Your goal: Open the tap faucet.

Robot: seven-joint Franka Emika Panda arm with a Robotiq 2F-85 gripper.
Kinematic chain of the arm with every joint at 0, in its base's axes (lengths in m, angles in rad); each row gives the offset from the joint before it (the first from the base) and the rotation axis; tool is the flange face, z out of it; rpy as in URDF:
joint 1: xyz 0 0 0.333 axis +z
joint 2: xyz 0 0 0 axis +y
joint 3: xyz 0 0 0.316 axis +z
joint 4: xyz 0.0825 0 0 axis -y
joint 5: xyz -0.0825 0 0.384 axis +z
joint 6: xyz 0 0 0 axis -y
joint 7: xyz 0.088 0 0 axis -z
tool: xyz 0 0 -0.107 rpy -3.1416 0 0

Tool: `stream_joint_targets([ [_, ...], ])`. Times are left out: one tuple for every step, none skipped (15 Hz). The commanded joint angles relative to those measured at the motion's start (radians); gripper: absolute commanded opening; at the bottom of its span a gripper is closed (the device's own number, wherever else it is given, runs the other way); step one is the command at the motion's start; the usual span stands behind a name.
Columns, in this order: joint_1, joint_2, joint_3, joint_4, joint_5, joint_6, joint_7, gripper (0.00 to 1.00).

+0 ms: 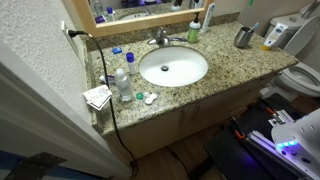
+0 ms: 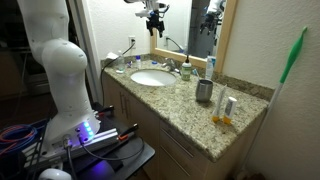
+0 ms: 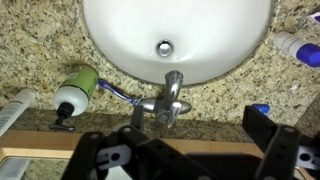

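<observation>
Chrome tap faucet point(image 3: 172, 95) shows close under the wide-spread tool point(image 3: 196, 130) in the wrist view alone.

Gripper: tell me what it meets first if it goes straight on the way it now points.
Most likely the tap faucet, which the wrist view shows centred ahead of the open gripper. How far off it is remains unclear.

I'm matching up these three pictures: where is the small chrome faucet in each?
In an exterior view: the small shiny chrome tap faucet sits upper centre, just above the white oval sink basin.
In an exterior view: mid-picture, right of the basin.
Wrist view: centre, just below the basin.
Shared landmark: that basin.
</observation>
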Motion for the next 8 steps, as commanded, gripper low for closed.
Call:
stream_joint_targets([
  [0.022, 0.13, -0.024, 0.103, 0.014, -0.025, -0.027, 1.0],
  [0.022, 0.14, -0.028, 0.115, 0.031, -0.033, -0.028, 1.0],
  [0.029, 0.095, -0.031, 0.056, 0.01, -0.004, -0.007, 1.0],
  [0.03, 0.117, -0.034, 0.073, 0.012, -0.004, -0.007, 1.0],
  [0.03, 0.13, -0.035, 0.084, 0.013, -0.005, -0.008, 1.0],
  [0.03, 0.136, -0.036, 0.092, 0.013, -0.006, -0.008, 1.0],
  [0.026, 0.156, -0.035, 0.116, 0.028, -0.054, -0.022, 1.0],
  [0.025, 0.204, -0.035, 0.154, 0.034, -0.08, -0.03, 1.0],
])
